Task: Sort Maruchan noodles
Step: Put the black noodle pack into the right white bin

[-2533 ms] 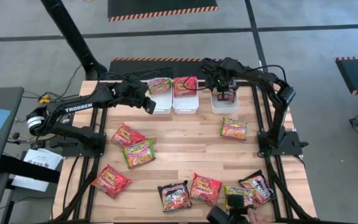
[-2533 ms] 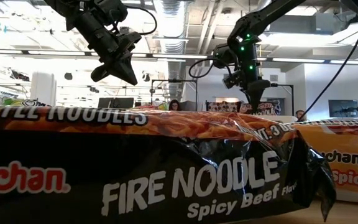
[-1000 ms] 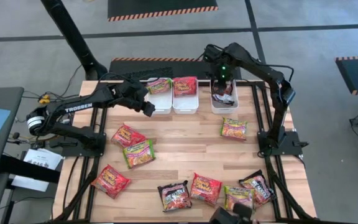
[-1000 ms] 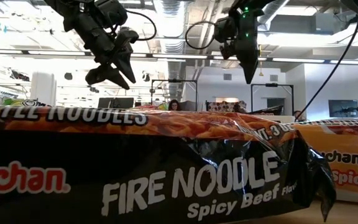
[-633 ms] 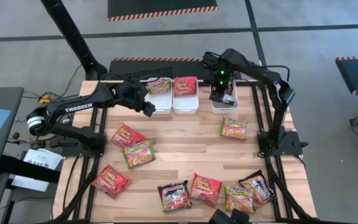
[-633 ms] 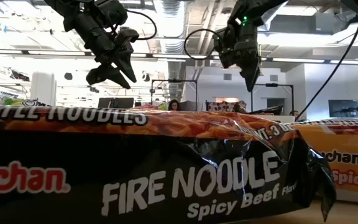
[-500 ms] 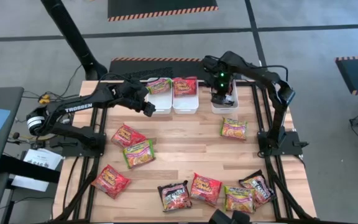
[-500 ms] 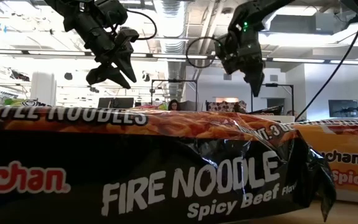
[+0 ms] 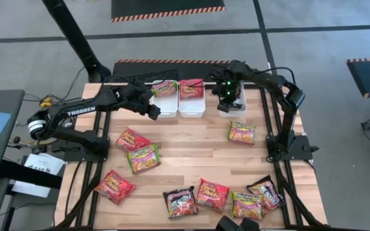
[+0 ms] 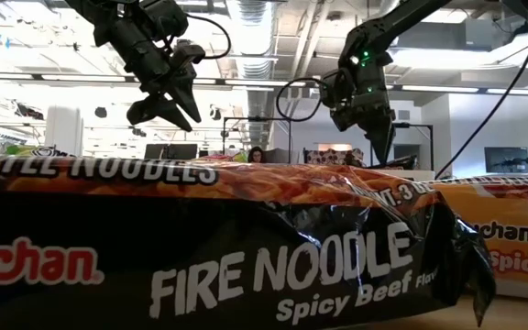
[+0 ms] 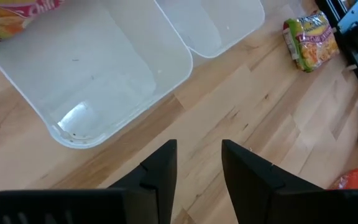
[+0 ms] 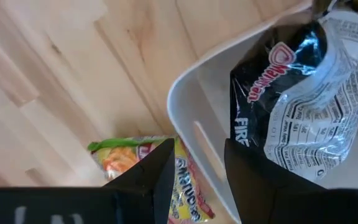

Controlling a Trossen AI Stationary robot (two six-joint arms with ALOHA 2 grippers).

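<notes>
Maruchan noodles lie around the table: a green-yellow packet (image 9: 241, 133) at right, red (image 9: 132, 139) and green (image 9: 144, 158) ones at left, several more along the near edge, two black (image 9: 180, 202). Three white bins stand at the far edge. The left bin (image 9: 167, 106) holds a green packet (image 9: 164, 88), the middle one a red packet (image 9: 191, 88), the right bin (image 12: 185, 106) a black packet (image 12: 303, 106). My right gripper (image 9: 227, 96) points down, open and holding nothing, over the right bin's near end. My left gripper (image 11: 197, 152) hangs open and holding nothing above the left bin's near end.
Dark frame rails (image 9: 276, 128) run along the table's right side past the right arm's base. Bare wood (image 9: 191, 151) lies between the bins and the near row of packets. In the low view a black packet (image 10: 246, 266) fills the foreground.
My right gripper has moved level above the right bin, tipping to point straight down. The black packet stays in the bin. My left arm has kept still.
</notes>
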